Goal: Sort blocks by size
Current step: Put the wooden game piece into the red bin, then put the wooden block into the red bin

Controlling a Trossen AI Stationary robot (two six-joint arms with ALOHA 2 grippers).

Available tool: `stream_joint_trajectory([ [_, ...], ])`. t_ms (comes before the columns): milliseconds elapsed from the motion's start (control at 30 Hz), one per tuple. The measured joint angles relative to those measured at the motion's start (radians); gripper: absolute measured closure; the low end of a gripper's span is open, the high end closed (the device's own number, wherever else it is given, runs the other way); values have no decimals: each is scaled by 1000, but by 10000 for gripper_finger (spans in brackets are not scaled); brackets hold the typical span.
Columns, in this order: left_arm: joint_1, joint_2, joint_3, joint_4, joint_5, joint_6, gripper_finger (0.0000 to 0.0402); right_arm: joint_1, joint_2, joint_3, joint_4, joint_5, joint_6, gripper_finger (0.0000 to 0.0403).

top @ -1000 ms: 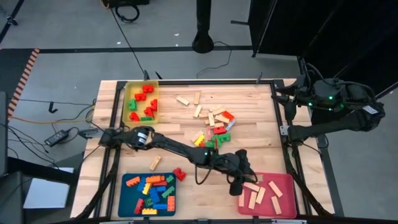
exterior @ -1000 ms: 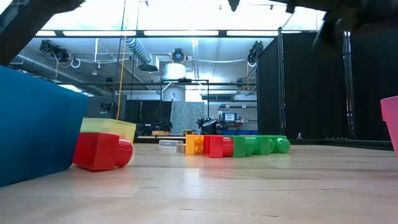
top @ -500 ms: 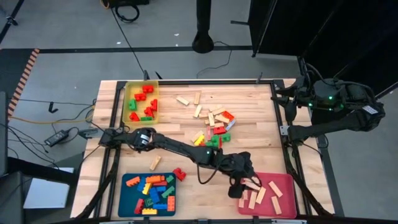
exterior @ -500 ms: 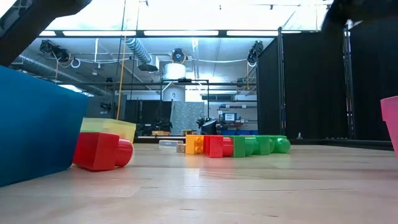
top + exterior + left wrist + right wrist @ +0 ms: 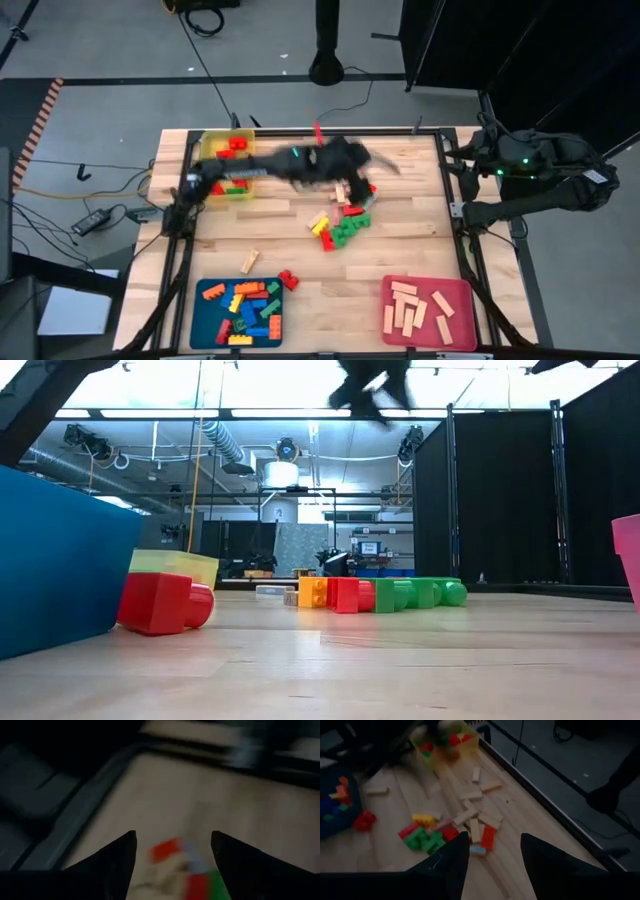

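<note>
Reaching over the loose blocks (image 5: 340, 215) heaped mid-counter toward its far edge, our left hand (image 5: 352, 160) hangs with fingers spread and nothing held. We judge a fresh pick is next: settle over one piece, then close. Studded plastic bricks are glossy and blocky; the pale wooden bars (image 5: 415, 308) in the pink tray (image 5: 462, 295) at the near right corner are plain and matte. Our right hand (image 5: 492, 852) waits off the right edge, fingers apart, holding nothing.
</note>
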Motion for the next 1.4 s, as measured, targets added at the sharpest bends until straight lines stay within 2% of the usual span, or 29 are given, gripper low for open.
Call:
stream_joint_trajectory([
  [167,178,-29,-87,-112,-17,-139,142,0,-1,0,-26,0,-18,211],
  [300,255,-25,-189,-112,8,-143,142,0,-1,0,-28,0,-75,211],
  [400,288,-25,-233,-113,76,-80,142,0,-1,0,-28,0,-134,211],
  [500,300,-25,-263,-92,185,-48,142,0,-1,0,-28,0,-158,211],
  [600,317,-27,-264,-91,274,42,142,0,-1,0,-28,0,-160,211],
  [700,340,-27,-264,-93,330,201,142,0,-1,0,-28,0,-161,211],
  [833,374,-27,-271,-107,361,376,142,0,-1,0,-28,0,-155,211],
  [1067,455,-27,-377,-183,483,466,142,0,-1,0,-27,1,-110,211],
  [1233,460,-27,-476,-178,514,632,142,0,-1,0,-24,23,-109,211],
  [1400,476,-26,-569,-156,493,741,142,0,-1,0,-17,70,-98,211],
])
